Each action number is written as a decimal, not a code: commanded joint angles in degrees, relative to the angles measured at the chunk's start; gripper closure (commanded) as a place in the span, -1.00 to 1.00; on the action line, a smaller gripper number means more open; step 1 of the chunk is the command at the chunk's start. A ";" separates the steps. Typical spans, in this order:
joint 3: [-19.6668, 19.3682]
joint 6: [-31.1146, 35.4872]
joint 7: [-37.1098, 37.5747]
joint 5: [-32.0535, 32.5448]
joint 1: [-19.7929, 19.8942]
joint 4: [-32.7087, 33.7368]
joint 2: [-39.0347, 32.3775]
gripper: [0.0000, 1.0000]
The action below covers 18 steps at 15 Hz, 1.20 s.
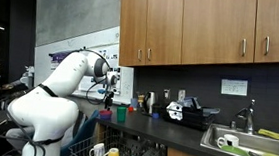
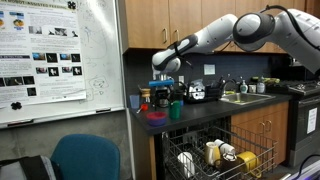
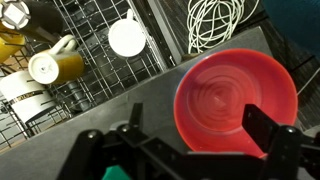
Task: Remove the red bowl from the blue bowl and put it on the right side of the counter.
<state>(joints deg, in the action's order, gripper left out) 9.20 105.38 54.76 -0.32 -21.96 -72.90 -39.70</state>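
Observation:
The red bowl fills the right of the wrist view, seen from above, round and empty. In an exterior view it sits in the blue bowl at the near end of the dark counter. In the wrist view the blue bowl is hidden under it. My gripper is open just above the bowls. One finger hangs over the red bowl's inside and the other is outside its rim. The gripper also shows in both exterior views.
A green cup stands right beside the bowls. An open dishwasher rack with mugs juts out below the counter edge. Further along the counter are bottles, a black appliance and the steel sink.

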 commanded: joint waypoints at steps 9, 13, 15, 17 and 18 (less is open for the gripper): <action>-1.25 -1.76 1.12 -4.28 0.52 -0.02 -0.31 -1.00; -0.71 0.06 1.02 -4.94 0.62 -2.84 0.59 -1.00; -0.57 1.05 1.39 -5.22 0.66 -4.10 1.02 -1.00; -0.52 2.34 1.45 -5.64 0.79 -5.58 1.72 -0.98; -1.21 2.51 1.39 -6.18 0.32 -5.69 1.84 -0.97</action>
<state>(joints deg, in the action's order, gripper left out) 8.35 106.32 55.45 -4.77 -21.66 -74.82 -40.85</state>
